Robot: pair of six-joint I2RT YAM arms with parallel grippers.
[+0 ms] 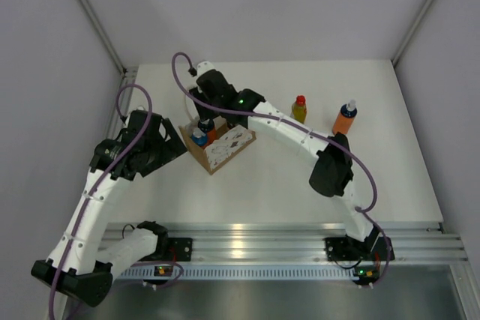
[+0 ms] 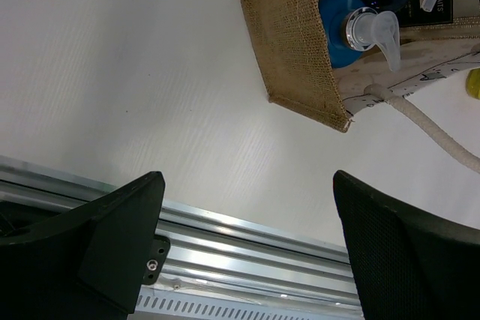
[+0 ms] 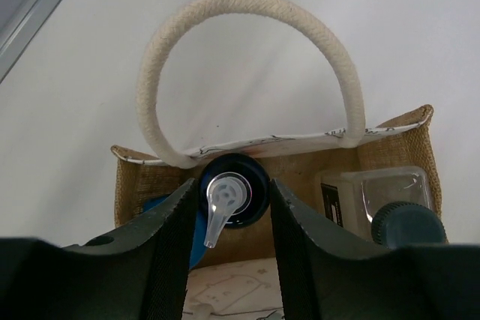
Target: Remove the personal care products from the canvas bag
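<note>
The canvas bag (image 1: 225, 148) stands mid-table, its cream loop handle (image 3: 247, 5) arching over the opening. My right gripper (image 3: 232, 185) reaches down into it, its jaws not yet closed on a dark blue bottle with a clear pump top (image 3: 251, 177). Beside it in the bag are a lighter blue pump bottle (image 2: 341, 31) and a clear bottle with a dark cap (image 3: 390, 211). A yellow bottle with a red cap (image 1: 299, 109) and an orange bottle with a pale top (image 1: 345, 118) stand on the table to the right. My left gripper (image 2: 247, 185) hangs open, left of the bag, holding nothing.
The aluminium rail (image 2: 247, 230) runs along the table's near edge, below the left gripper. The right arm's purple cable (image 1: 180, 73) loops over the bag area. White walls enclose the table at the back and sides.
</note>
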